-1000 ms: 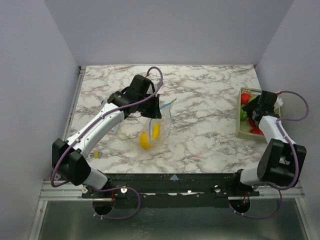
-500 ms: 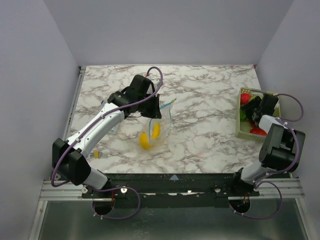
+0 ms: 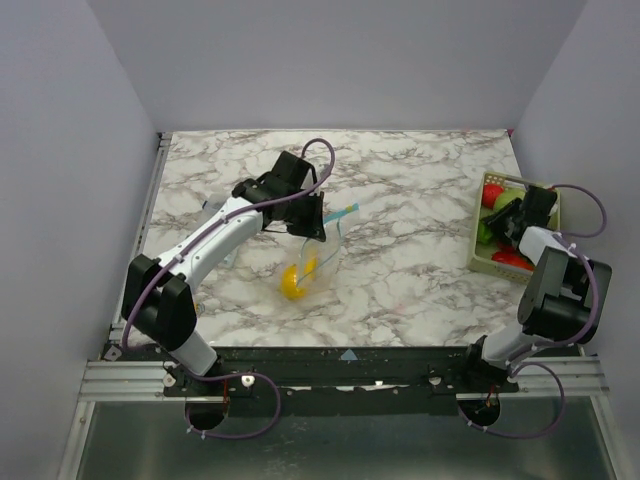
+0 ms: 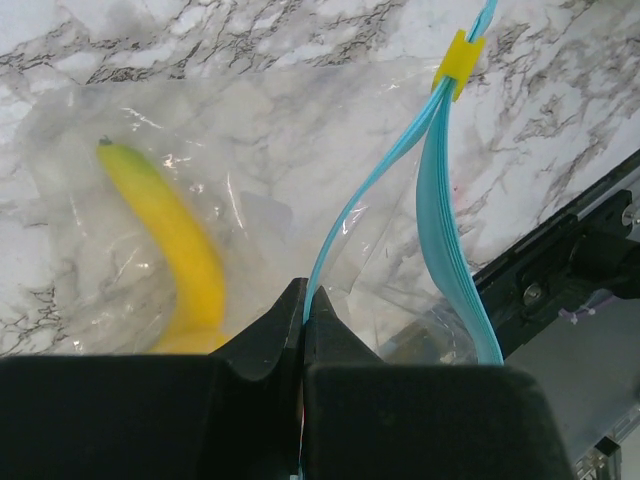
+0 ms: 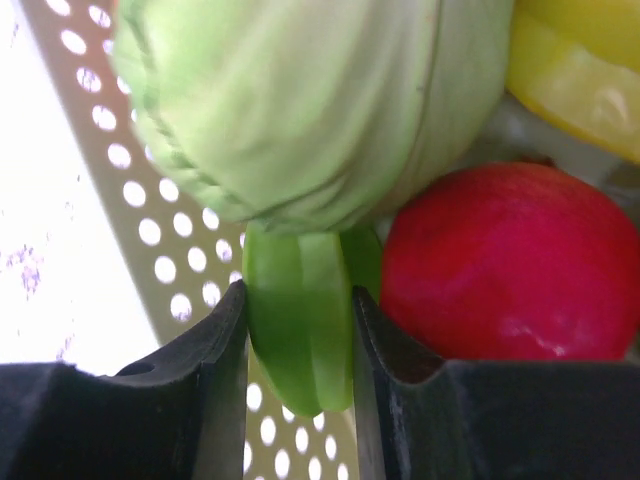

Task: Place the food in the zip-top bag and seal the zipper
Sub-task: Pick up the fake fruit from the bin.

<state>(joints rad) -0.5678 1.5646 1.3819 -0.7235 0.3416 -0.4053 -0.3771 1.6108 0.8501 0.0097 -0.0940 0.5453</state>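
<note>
Both grippers clenched!
Left gripper (image 4: 303, 300) pinches the zipper (image 4: 442, 200) of the zip-top bag (image 4: 270, 150) on the desk (image 3: 420, 270), banana (image 4: 185, 250) inside; right gripper (image 5: 298, 335) grasps a green toy vegetable (image 5: 300, 290) in the basket (image 5: 100, 160).

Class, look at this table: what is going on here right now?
The left claw pinches the zip-top bag by its teal zipper, holding the mouth open; a toy banana already lies inside. The right claw, down in the mesh basket, grips a green toy vegetable beside a red toy fruit.
</note>
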